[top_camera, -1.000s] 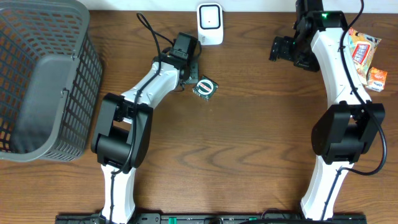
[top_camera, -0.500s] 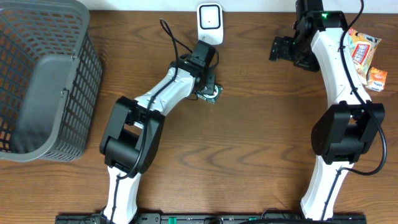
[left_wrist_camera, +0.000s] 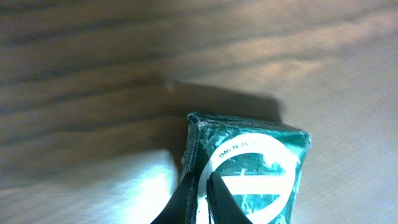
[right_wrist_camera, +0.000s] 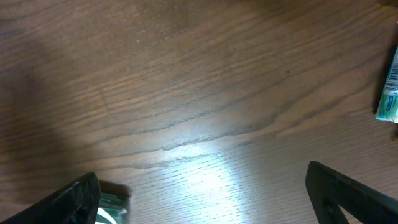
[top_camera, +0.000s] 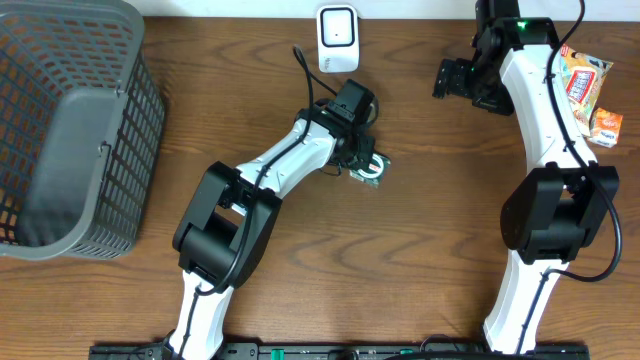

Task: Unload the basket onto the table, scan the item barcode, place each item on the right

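Left gripper (top_camera: 363, 160): closed to a narrow pinch on the left edge of the green packet (top_camera: 370, 171); in the left wrist view the jaws meet on that edge, and the packet's face with its white ring fills the lower centre; a dark shadow lies on the wood behind the packet's top edge; whether the packet touches the table (top_camera: 420, 250) cannot be told.

Packet location: mid-table, toward the far side; near the white scanner (top_camera: 338, 38), below and to the right of it in the overhead view, and apart from it; the scanner stands at the far edge of the table.

Right gripper (top_camera: 446, 78): jaws spread wide, nothing between them; in the right wrist view one jaw shows at each lower corner with bare wood between; a green-and-white corner shows beside the jaw at the lower left of that view, too little of it to identify.

Clearances: the grey basket (top_camera: 140, 110) occupies the far left corner, well apart from the packet; snack packets (top_camera: 583, 78) and a small orange carton (top_camera: 607, 125) lie at the right edge, beyond the right arm; bare wood runs between the two arms from the packet to the near edge; bare wood also separates the packet from the right gripper.
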